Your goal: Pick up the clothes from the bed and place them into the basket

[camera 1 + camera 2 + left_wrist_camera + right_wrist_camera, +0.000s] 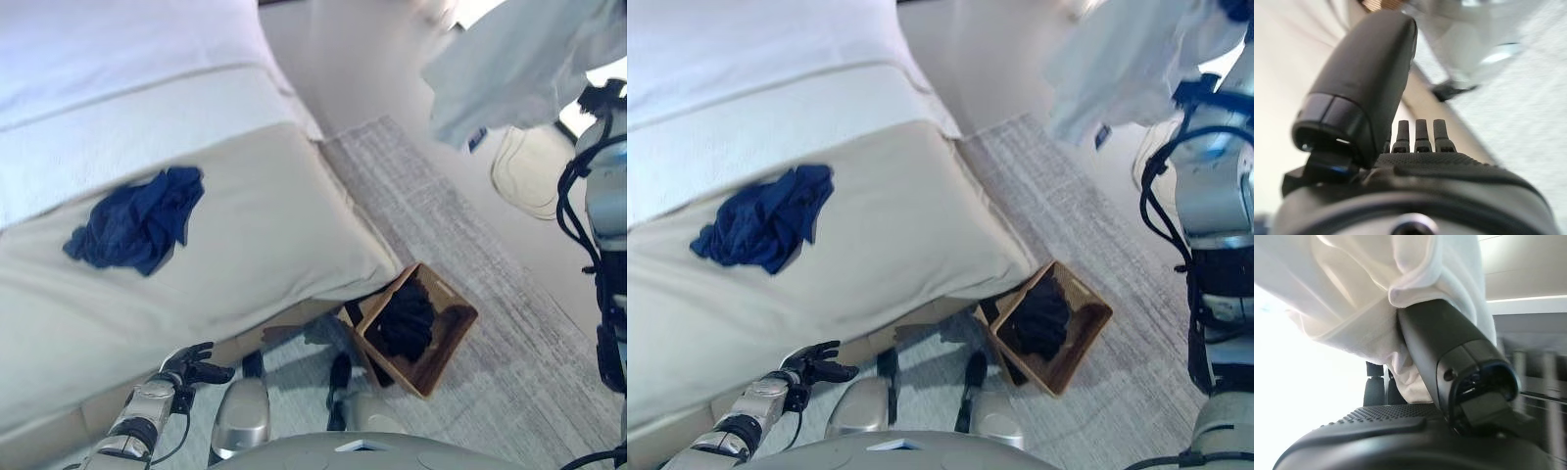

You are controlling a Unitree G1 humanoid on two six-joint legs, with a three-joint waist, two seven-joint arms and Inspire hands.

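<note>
Gripping: right hand (1415,382) has its dark thumb and fingers pinched on a pale white cloth garment (1376,293), bunched folds pressed right against the thumb in the right wrist view.
Right hand position: raised high at the right side of the head views, up beside the silver-grey arm.
Held garment: pale white cloth garment (519,69) hangs loose in the air at upper right, well above the floor and off the bed.
Left hand: dark left hand (191,367) sits low at the lower left, just beside the near edge of the bed, holding nothing.
Left hand fingers: fingers (1422,134) stand straight in a row in the left wrist view, thumb up beside them, relaxed and empty.
Basket: brown woven square basket (446,343) stands on the floor just off the bed's near corner, tilted against it.
Inside the basket: a black crumpled garment (405,318) already lies in it.
Bed: wide beige-covered bed (265,245) with a white sheet band further up fills the left half of the head views.
On the bed: dark blue crumpled garment (137,225) lies on the beige cover, well apart from both hands.
Floor: grey textured rug (490,255) runs alongside the bed, under the basket.
</note>
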